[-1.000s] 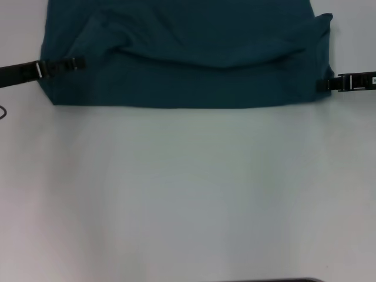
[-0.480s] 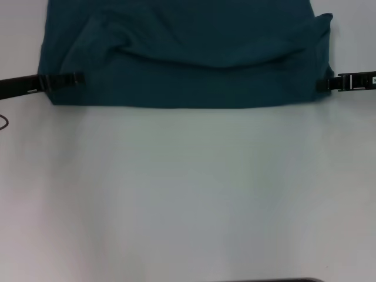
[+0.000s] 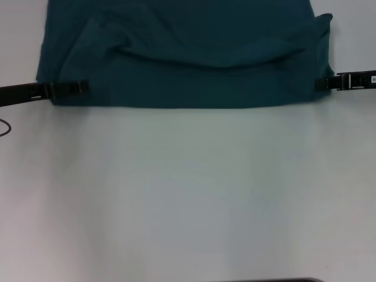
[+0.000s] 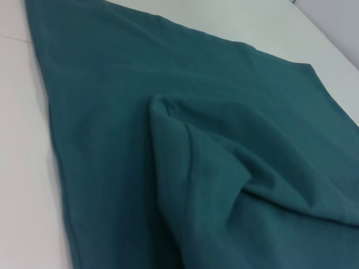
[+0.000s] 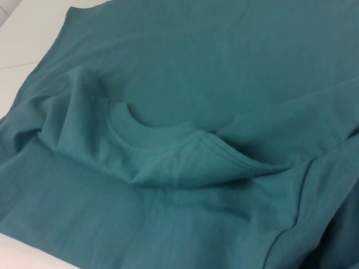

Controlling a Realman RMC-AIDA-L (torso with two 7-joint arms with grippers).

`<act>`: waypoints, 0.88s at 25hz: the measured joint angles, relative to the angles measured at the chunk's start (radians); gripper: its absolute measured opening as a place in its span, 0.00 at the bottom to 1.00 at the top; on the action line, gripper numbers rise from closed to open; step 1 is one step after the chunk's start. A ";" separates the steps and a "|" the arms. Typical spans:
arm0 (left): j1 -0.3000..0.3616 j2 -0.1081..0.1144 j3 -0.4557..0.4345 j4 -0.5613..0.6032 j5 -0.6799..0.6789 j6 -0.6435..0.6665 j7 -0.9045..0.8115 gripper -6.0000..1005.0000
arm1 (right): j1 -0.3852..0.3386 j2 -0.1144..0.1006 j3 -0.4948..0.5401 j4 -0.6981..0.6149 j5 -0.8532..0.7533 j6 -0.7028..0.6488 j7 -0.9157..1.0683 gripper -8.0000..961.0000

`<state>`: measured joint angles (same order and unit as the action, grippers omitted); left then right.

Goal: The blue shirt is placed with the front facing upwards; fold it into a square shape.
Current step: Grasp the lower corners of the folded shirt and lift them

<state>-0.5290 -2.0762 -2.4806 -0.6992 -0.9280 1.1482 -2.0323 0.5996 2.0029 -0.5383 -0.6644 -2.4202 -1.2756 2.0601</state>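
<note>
At the rumpled blue shirt point(image 3: 176, 53) side edges: left end effector point(image 3: 79, 88), right end effector point(image 3: 322, 84); grip unclear.

Plain teal-blue shirt point(image 3: 194, 59), white table point(image 3: 188, 194)

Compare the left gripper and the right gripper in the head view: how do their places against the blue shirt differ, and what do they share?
The left gripper reaches over the blue shirt, its tip lying on the cloth near the near-left corner; the right gripper only meets the shirt's right edge. The left gripper sits slightly nearer the robot than the right gripper. Both come in from the sides, level and low over the white table, near the shirt's front edge.
</note>
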 joint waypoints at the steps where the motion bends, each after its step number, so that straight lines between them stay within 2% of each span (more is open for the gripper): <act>1: 0.001 0.000 0.000 -0.001 0.001 -0.001 0.000 0.82 | 0.000 0.000 0.000 0.000 0.000 0.000 0.000 0.04; 7: 0.001 -0.001 0.000 0.000 0.045 -0.050 -0.016 0.77 | 0.001 0.002 0.000 0.002 0.003 0.001 -0.002 0.04; 18: 0.001 -0.007 -0.001 -0.007 0.063 -0.056 -0.031 0.55 | 0.002 0.003 -0.001 0.001 0.011 0.004 -0.002 0.04; 22: -0.001 -0.008 0.000 -0.007 0.063 -0.058 -0.030 0.36 | -0.002 0.003 -0.001 0.001 0.013 0.004 -0.002 0.04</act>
<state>-0.5303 -2.0843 -2.4809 -0.7063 -0.8651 1.0906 -2.0623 0.5973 2.0064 -0.5392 -0.6639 -2.4072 -1.2713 2.0582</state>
